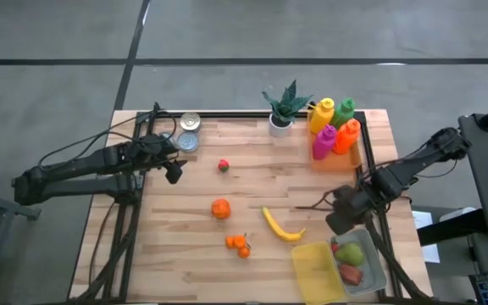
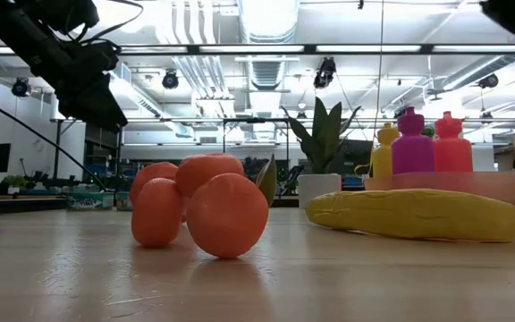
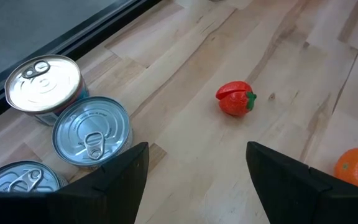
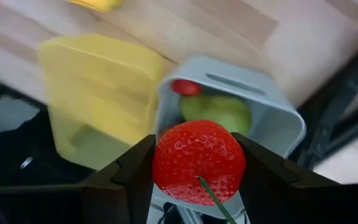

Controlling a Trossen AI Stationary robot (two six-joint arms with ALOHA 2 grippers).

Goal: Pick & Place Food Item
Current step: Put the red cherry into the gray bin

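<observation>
A: Right gripper (image 4: 197, 180) state?
B: Clamped on a strawberry (image 4: 198, 162), held above the grey container (image 4: 278, 118) at the table's near right corner. A green pear (image 4: 219, 112) is seen inside, yellow container (image 4: 98, 81) beside it.
A: Left gripper (image 3: 194, 180)?
B: Fingers parted, nothing held. Parked near the cans (image 3: 92, 132) at the far left; a small red fruit (image 3: 235, 99) is seen just beyond.
</observation>
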